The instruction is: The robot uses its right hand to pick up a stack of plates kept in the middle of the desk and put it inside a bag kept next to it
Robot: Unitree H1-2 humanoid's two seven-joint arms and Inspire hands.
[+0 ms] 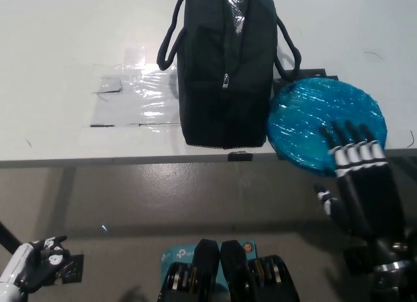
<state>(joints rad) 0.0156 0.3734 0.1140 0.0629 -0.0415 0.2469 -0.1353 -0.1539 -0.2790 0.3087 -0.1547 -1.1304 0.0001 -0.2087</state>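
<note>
The right hand (357,175), fingers spread, is held over the plates (326,126) beside the bag (225,67) (nothing gripped); pickup and bagging remain. The left hand (36,266) is rested low, loosely curled.

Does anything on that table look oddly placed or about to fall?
Yes: the blue wrapped stack of plates hangs partly over the front edge of the white table, beside the black bag. The right robot hand reaches over its near rim with fingers spread. The left robot hand rests low.
</note>
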